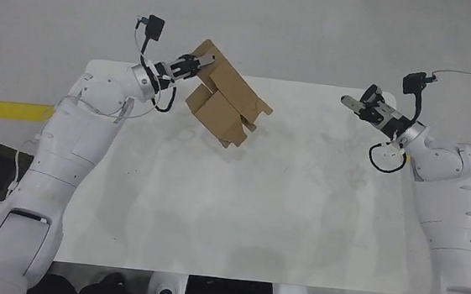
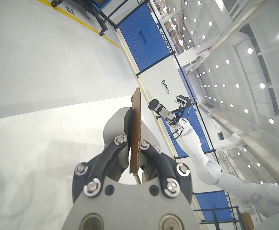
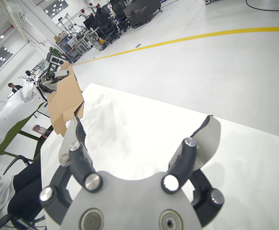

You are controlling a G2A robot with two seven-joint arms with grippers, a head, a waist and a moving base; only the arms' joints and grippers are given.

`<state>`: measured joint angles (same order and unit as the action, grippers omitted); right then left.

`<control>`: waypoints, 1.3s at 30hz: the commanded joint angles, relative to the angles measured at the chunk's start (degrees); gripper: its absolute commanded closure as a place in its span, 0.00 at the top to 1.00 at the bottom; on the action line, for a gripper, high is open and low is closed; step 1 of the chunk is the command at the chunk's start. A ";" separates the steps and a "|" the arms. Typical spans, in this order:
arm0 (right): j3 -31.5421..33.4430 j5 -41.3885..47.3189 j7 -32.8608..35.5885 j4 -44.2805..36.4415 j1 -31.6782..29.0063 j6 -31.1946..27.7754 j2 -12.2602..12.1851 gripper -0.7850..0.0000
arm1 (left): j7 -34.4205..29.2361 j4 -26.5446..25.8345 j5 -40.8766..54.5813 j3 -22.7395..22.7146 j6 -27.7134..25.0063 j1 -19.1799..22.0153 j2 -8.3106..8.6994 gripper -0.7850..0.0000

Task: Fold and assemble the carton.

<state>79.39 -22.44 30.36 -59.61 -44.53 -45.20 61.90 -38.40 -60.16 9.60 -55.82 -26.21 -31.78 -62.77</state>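
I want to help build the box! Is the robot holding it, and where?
The left gripper pinches the carton by the edge of one end panel. The right gripper is open, holding nothing.

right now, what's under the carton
The carton is held by the left claw over the table. The right wrist view shows white tabletop near its lower edge. From the top, the carton covers the patch directly beneath, so that spot cannot be checked.
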 commanded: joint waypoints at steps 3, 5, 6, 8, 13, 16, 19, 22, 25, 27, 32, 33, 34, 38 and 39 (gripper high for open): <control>0.00 0.00 0.00 0.00 0.00 0.00 0.00 1.00 | -3.22 -1.42 -0.57 0.43 -2.62 -0.94 -0.03 0.00; 0.00 0.00 0.00 0.00 0.00 0.00 0.00 1.00 | -5.01 -2.42 -0.89 0.32 -4.23 -1.60 0.11 0.00; 0.00 0.00 0.00 0.00 0.00 0.00 0.00 1.00 | -5.73 -2.87 -0.87 0.20 -4.85 -2.05 0.19 0.00; 0.00 0.00 0.00 0.00 0.00 0.00 0.00 1.00 | -7.76 -3.90 -0.25 0.00 -5.27 -2.82 0.35 0.00; -2.22 5.29 6.18 -0.84 -0.47 -0.79 0.11 1.00 | -13.84 -6.44 2.02 -0.72 -6.20 -4.37 0.85 0.00; -3.83 12.79 13.49 0.32 1.19 -1.84 0.13 1.00 | -16.55 -7.77 2.85 -1.28 -6.55 -4.98 1.15 0.00; -5.89 20.69 20.39 1.12 2.79 -3.01 0.29 1.00 | -19.10 -9.12 3.84 -1.73 -7.12 -5.69 1.42 0.00; -9.13 28.96 26.68 1.08 4.36 -2.05 0.60 1.00 | -21.34 -10.51 3.22 -2.23 -9.00 -6.29 1.77 0.00; -13.48 34.17 29.14 -0.67 5.52 0.41 0.67 1.00 | -22.92 -11.53 3.96 -2.46 -9.72 -7.25 2.00 0.00; -16.23 37.65 30.21 -1.34 6.29 1.47 0.66 1.00 | -23.92 -12.03 4.69 -2.68 -9.74 -7.58 2.13 0.00; -22.68 43.56 31.84 -1.80 8.42 3.10 0.47 1.00 | -26.45 -12.81 6.53 -3.06 -9.61 -7.91 2.39 0.00; -23.95 44.19 32.01 -1.82 8.86 3.26 0.43 1.00 | -26.88 -12.91 6.80 -3.12 -9.62 -7.93 2.43 0.00; -25.25 44.67 32.10 -1.95 9.27 3.35 0.39 1.00 | -27.28 -13.02 7.18 -3.15 -9.59 -7.98 2.47 0.00; -29.99 46.26 31.50 -2.14 10.80 2.75 0.17 1.00 | -28.59 -13.38 8.54 -3.26 -9.29 -8.10 2.57 0.00; -31.14 46.70 31.20 -2.24 11.14 2.45 0.14 1.00 | -28.83 -13.47 8.78 -3.26 -9.21 -8.14 2.59 0.00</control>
<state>49.42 23.86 61.87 -61.81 -33.73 -42.44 62.07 -66.99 -73.54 18.10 -59.08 -35.52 -39.89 -60.20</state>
